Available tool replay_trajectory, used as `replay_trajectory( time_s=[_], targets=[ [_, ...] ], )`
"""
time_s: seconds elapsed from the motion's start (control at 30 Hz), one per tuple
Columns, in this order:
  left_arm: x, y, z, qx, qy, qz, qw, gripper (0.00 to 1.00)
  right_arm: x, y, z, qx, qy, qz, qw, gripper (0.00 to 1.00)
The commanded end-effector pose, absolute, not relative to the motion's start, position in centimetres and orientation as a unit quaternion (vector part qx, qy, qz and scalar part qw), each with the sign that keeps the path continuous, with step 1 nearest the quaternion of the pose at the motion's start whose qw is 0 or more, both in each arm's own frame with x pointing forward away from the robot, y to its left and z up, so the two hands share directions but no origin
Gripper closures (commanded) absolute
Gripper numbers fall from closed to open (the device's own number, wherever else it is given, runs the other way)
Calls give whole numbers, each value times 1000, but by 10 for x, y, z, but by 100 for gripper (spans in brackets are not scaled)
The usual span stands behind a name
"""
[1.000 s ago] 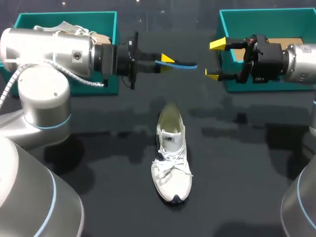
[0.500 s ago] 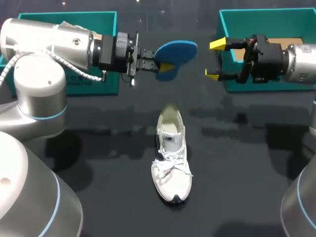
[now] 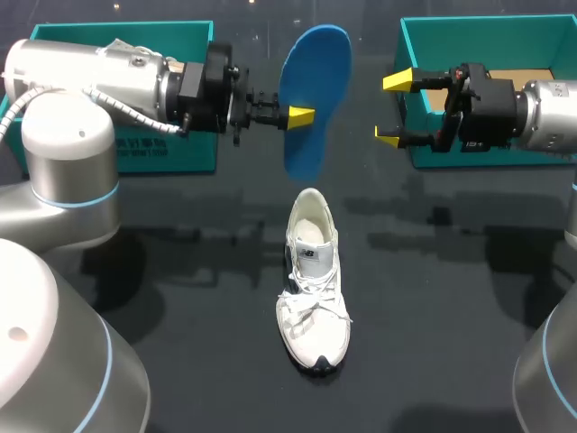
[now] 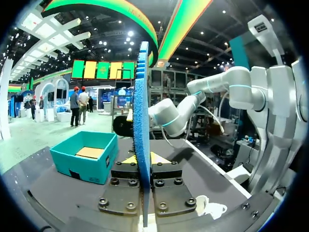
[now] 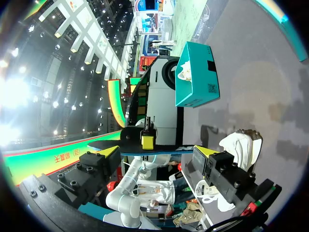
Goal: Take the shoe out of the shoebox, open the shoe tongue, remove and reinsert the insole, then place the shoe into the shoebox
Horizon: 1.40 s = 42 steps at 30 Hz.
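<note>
The flat blue foam insole is held clenched in the left gripper, raised above the dark tabletop at 12 o'clock from the white lace-up shoe. The shoe is seen standing alone on the table. The right gripper is spread wide and empty, at 3 o'clock from the insole.

Trouble is judged likeliest at reinsertion. The insole is pinched at one long edge only, so it could be bent, twisted in the grip or dropped when pressed into the shoe. Nothing steadies the shoe, so it could be pushed along or tipped. The tongue could be trapped under the foam.

In the head view one left finger is hidden behind the insole. From the left wrist the insole is seen edge-on. How far the tongue is opened cannot be made out. The left teal shoebox, at 10 o'clock from the shoe, is partly covered by the left arm. The right teal shoebox, at 2 o'clock, is partly covered by the right arm.
</note>
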<state>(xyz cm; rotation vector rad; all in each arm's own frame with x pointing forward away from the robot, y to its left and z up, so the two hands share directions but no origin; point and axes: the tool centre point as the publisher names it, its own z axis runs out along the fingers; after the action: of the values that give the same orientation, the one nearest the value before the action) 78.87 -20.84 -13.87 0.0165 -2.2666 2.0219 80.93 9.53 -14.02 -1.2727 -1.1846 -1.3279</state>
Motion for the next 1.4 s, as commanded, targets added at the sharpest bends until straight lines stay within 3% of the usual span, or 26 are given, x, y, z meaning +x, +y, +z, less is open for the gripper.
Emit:
replay_trajectory(
  time_s=[0.03, 0.33, 0.73, 0.93, 1.4],
  targets=[
    [793, -210, -139, 40, -741, 664, 96, 100, 808, 95, -140, -518, -481, -538, 458, 0],
    [800, -202, -137, 220, -670, 620, 345, 100, 808, 95, -140, -518, -481, -538, 458, 0],
    [800, -202, -136, 208, -689, 610, 331, 100, 808, 95, -140, -518, -481, -538, 458, 0],
    [788, -202, -149, 284, -643, 592, 393, 100, 808, 95, -140, -518, -481, -538, 458, 0],
    [800, -214, -165, 406, -584, 555, 431, 100, 808, 95, -140, -518, -481, -538, 458, 0]
  ],
)
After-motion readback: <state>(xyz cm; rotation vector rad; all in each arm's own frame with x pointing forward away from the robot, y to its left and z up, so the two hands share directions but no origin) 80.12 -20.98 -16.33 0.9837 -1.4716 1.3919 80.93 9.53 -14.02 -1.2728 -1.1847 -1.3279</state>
